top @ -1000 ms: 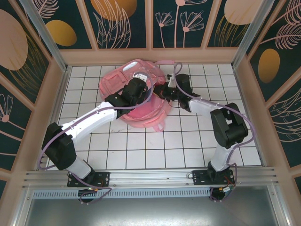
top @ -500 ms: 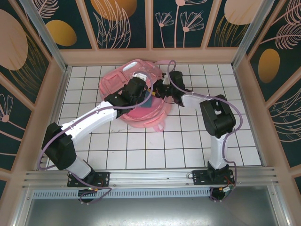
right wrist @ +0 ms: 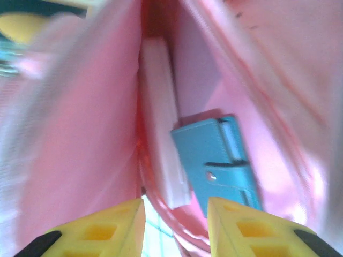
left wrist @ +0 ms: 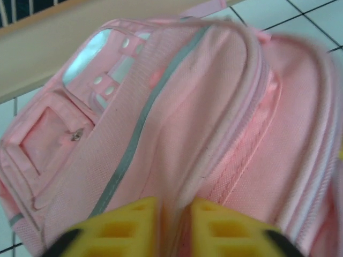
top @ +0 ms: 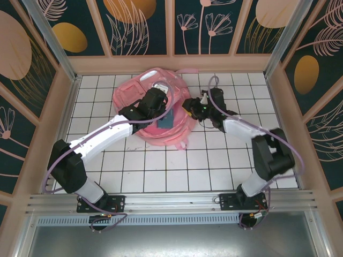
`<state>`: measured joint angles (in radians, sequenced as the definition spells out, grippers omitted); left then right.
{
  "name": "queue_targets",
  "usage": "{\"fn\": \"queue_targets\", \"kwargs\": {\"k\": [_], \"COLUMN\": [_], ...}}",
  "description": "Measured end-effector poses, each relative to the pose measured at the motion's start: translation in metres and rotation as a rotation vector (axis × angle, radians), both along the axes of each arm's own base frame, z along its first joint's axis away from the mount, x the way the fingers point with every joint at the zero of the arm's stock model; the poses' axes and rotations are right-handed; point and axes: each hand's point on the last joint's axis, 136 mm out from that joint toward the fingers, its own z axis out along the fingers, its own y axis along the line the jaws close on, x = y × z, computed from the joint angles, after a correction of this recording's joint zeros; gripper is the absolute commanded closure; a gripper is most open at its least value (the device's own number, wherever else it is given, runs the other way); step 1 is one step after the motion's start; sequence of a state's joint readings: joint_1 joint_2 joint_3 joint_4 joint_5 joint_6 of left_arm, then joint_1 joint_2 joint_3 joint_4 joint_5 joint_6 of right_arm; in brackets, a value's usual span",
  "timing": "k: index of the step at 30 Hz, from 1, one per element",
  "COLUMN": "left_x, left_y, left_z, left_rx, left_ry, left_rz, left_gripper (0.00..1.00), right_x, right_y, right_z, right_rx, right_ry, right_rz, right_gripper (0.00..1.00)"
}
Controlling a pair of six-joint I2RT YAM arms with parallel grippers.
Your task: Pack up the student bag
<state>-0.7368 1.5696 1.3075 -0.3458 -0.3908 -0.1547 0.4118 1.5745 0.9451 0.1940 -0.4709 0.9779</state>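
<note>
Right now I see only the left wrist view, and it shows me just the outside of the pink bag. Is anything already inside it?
Observer: Yes. The right wrist view looks into the open student bag, and a teal case with a snap strap lies inside.
Operator: Is it alone in there?
Observer: No. A pale flat item stands beside it, on its left in that view. I cannot tell what it is.
Operator: And where is the right end effector?
Observer: The right end effector is at the bag's mouth, its jaws apart, with nothing between them.
</note>
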Motion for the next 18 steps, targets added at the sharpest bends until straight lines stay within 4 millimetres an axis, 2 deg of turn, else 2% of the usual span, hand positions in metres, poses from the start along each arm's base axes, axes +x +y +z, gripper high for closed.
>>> {"fn": "queue_targets", "kwargs": {"k": [2,5,8,12,18], "left_x": [-0.002,-0.003,-0.003,0.002,-0.005], "left_y": [-0.004,-0.001,0.012,0.05,0.111], "left_z": [-0.001,-0.006,-0.011,-0.014,-0.029], "left_rx": [-0.032,-0.073,-0.11,-0.183,-0.293], "left_ry": [0.014,0.04,0.077,0.112,0.158], "left_rz": [0.0,0.026,0.069,0.184,0.364], "left_gripper": [0.32,0.26,0.22,0.17,0.12], "right_x": [-0.011,-0.023,-0.031,-0.045,-0.065], "right_y": [-0.023,-0.05,-0.054,-0.035,0.027], "right_z": [0.0,-0.004,-0.009,-0.018,-0.03], "right_rx": [-0.046,-0.11,-0.151,-0.178,-0.15], "right_ry": [0.005,0.021,0.035,0.072,0.139], "right_rz": [-0.065,-0.135,-0.137,-0.074,0.056], "right_gripper": [0.6,0.56,0.52,0.51,0.52]}}
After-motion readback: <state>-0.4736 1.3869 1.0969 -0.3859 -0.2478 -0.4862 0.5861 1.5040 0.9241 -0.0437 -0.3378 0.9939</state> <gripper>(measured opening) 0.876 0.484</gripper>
